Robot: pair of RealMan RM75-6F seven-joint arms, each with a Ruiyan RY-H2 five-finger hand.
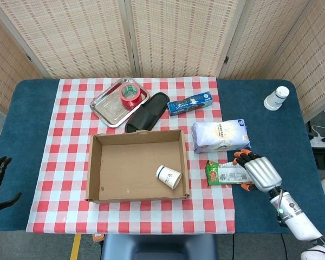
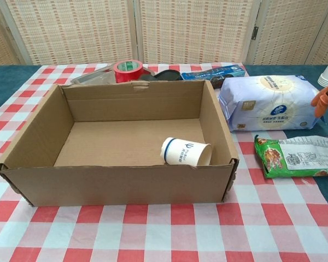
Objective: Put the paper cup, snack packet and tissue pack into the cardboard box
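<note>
The right hand (image 1: 258, 171) hovers empty, fingers spread, over the right end of the snack packet (image 1: 228, 173). It should lower flat and pinch the packet's edge, then carry it left into the cardboard box (image 1: 96, 169), where the paper cup (image 1: 168, 176) lies; the tissue pack (image 1: 220, 135) waits just beyond.

This looks like a staged robot test space in a lab or studio, not a lived-in home. A table (image 1: 21, 135) draped in dark blue fabric carries a red-and-white checked cloth (image 1: 70, 162) laid over its middle. Folding woven-reed screens (image 1: 173, 38) stand close behind the table's far edge and wrap round both far corners, closing the scene off. Yellow floor tape (image 1: 76, 246) shows under the near edge. By the right edge, a white power strip with cables (image 1: 320, 142) lies on the grey floor. Unrelated household items share the checked cloth: a metal tray (image 1: 105, 108) with a red tape roll (image 1: 130, 96) and a black slipper (image 1: 148, 112).
</note>
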